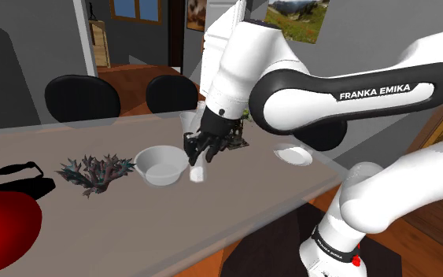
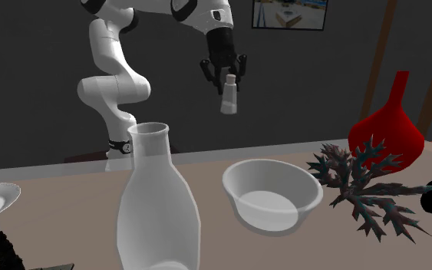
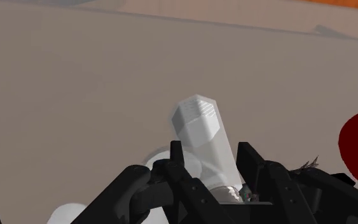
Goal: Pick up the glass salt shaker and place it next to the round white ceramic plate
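Tabletop (image 1: 133, 228) beneath shaker (image 2: 228, 101), "FRANKA EMIKA" arm (image 1: 353, 98)

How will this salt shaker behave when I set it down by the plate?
Probably light: the hand holds the salt shaker aloft by its narrow top. Tall and slim, it may tip on landing. Smooth, glassy sides could slip.

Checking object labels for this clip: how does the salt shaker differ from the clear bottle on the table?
The salt shaker hangs clasped in the pincer, off the table; the bottle stands on it, unheld. The shaker is slim and straight-sided; the bottle bulges below a narrow neck. Both are pale and translucent.
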Robot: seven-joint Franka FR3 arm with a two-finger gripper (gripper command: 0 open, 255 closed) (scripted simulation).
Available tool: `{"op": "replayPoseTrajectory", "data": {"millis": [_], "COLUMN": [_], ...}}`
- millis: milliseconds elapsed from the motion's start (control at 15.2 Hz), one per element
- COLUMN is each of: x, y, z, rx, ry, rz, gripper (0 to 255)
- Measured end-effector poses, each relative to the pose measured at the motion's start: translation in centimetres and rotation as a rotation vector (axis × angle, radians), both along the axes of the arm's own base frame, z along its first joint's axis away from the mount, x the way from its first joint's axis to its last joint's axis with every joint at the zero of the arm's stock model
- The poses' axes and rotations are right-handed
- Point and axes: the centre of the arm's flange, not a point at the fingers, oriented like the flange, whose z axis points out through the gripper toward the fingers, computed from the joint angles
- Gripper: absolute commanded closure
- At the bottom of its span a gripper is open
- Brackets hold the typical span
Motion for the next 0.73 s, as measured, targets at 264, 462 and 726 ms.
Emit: {"op": "replayPoseTrajectory", "data": {"millis": [264, 462, 726], "x": [0.3, 0.2, 0.2], "y": [-5.2, -9.3, -14.7], "z": [0.1, 0.3, 0.0], "rx": [0.000, 0.000, 0.001], "ry": [0.000, 0.000, 0.001], "rz": [-0.001, -0.001, -0.001], "gripper": [255, 255, 255]}}
